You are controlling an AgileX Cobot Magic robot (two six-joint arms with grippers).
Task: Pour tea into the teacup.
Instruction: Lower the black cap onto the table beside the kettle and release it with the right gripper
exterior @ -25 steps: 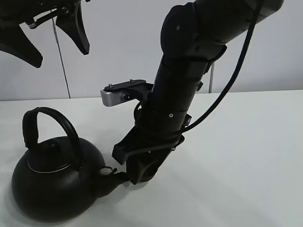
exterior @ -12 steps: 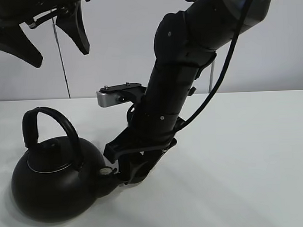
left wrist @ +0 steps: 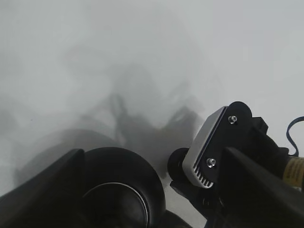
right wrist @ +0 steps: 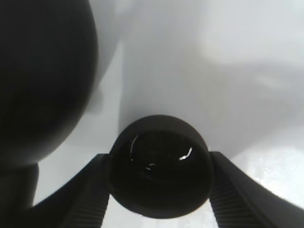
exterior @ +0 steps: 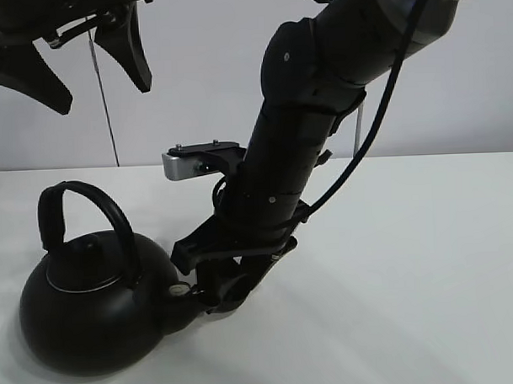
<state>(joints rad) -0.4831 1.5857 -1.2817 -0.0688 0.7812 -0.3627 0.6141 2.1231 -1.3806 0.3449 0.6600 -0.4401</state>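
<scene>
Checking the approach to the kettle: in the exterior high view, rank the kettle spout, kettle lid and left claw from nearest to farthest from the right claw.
From the right claw, gripping the teacup:
1. Kettle spout, right beside it, on its left.
2. Kettle lid, farther left, atop the kettle.
3. Left claw, high at the upper left.

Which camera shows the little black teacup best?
The right wrist view: the teacup fills the middle, its inside visible, gripped by the right hand. In the high view that hand hides it beside the kettle; the left wrist view is too blurry to tell.
</scene>
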